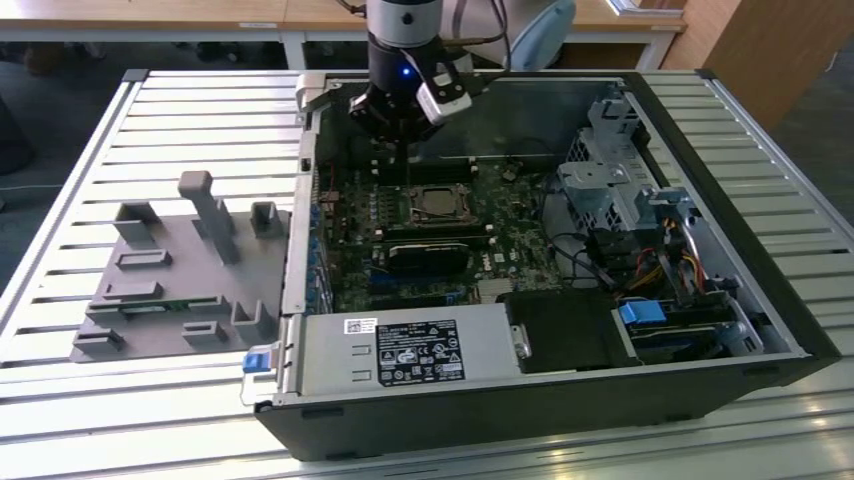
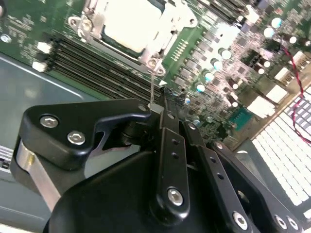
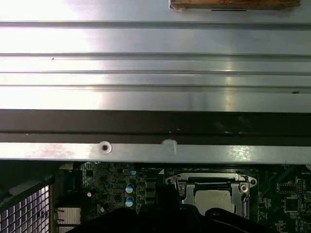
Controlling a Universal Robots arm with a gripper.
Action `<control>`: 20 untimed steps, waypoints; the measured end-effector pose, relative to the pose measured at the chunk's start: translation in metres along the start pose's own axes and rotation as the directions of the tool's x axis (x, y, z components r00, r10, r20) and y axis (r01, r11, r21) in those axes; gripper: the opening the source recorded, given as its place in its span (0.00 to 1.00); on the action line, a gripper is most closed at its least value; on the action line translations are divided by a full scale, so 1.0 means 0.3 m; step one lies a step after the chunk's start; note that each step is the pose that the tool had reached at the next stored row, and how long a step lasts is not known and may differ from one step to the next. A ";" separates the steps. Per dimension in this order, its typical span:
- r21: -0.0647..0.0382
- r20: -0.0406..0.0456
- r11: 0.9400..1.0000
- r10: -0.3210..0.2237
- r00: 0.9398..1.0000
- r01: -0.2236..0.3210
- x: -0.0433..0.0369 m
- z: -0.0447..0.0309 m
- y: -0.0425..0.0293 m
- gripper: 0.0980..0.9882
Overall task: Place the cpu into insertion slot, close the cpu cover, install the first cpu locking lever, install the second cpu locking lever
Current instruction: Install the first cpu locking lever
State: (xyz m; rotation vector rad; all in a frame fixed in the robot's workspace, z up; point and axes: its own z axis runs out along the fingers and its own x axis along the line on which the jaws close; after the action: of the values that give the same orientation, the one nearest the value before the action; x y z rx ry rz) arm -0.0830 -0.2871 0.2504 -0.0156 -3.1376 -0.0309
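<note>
A: Socket status?

B: One cpu (image 2: 129, 24), seated in the one insertion slot (image 1: 412, 204). One cpu cover (image 2: 95, 19), lying flat over it. The chip's dull metal top shows through the cover's square hole in both wrist views.

A: Where's the slot?

B: Mid-board inside the open case (image 1: 787, 330). It's nearer the case wall under the arm (image 1: 400, 40) than the wall by the power supply (image 1: 414, 350). A bank of long black memory slots (image 2: 92, 60) runs just beside it; I can't count them reliably.

A: Gripper?

B: One gripper (image 2: 156, 109), down inside the case, just beside the socket. In the second wrist view its fingertips are pinched together on the free end of a thin wire locking lever (image 2: 152, 87). The wire runs from the cover's corner straight to the tips. I count one lever at the tips. Can't tell which of the two it is, or whether it's latched.

A: Rest of the bench?

B: One slatted metal table (image 1: 200, 110) carries the case. One grey fixture plate (image 1: 160, 290) with several upright posts sits beside the case, toward the table edge on the exterior view's left. One arm, coming in over the case's far wall.
</note>
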 end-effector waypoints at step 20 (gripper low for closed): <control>-0.006 0.017 1.000 0.000 1.000 0.001 -0.117 0.013 0.001 0.02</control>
State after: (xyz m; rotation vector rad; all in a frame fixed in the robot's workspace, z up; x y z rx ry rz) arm -0.0480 -0.2872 0.2464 -0.0152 -3.1544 -0.0406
